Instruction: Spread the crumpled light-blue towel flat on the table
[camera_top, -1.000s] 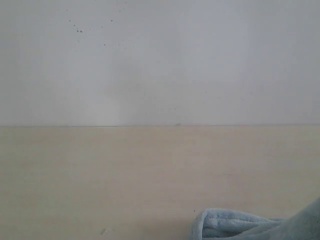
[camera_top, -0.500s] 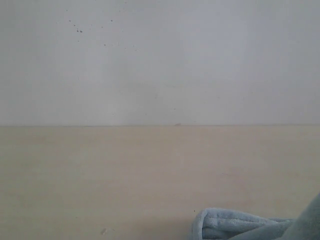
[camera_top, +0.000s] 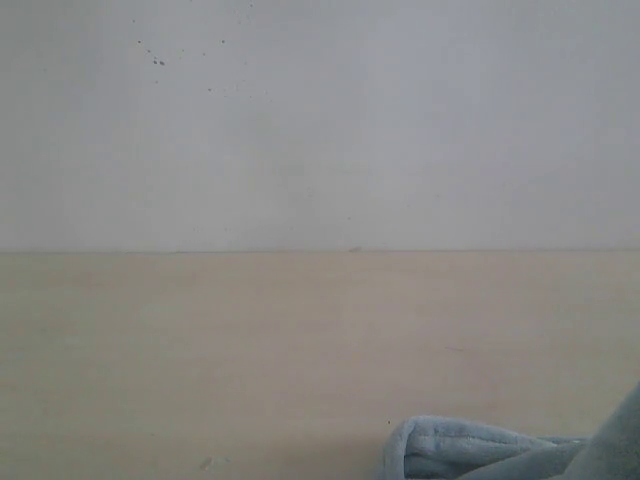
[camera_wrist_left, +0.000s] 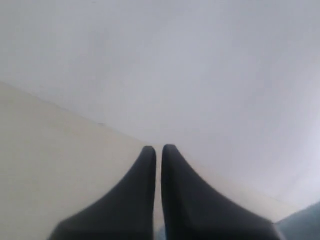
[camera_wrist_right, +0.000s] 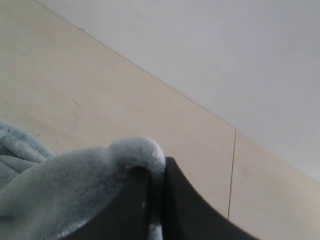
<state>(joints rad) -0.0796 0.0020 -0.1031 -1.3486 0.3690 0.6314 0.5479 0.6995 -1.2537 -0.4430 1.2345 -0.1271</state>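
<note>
The towel (camera_top: 480, 450) sits bunched on the desk (camera_top: 200, 360), well away from the wall (camera_top: 300, 120). Only a rolled lip and a rising fold show in the exterior view, and a broad band of desk lies between the towel and the wall. The fold climbs on the robot's right side, which fits what the right wrist view shows. There the right hand (camera_wrist_right: 157, 172) is closed tight on the cloth, and a fat loop of terry (camera_wrist_right: 75, 175) bulges over its fingertips. The rest of the cloth trails off on the side away from the wall.

The left hand (camera_wrist_left: 159, 150) points toward the wall, its fingers drawn together to a thin slit. Nothing shows between the tips. Whether cloth is caught deeper in, I cannot tell. A blurred corner of the towel (camera_wrist_left: 305, 222) shows beside it, farther from the wall than its tips.

The coming move turns on this: the cloth is gathered at the right hand, and its slack lies away from the wall, toward the left hand's side. The rolled lip runs roughly along the line of the wall, so I judge the long axis to lie that way too, though the crumpling hides the true outline. Spreading probably means drawing the held part sideways, parallel to the wall. The right hand is plainly the nearer and the one in charge. A second anchor is needed, or the bunch will simply drag.
</note>
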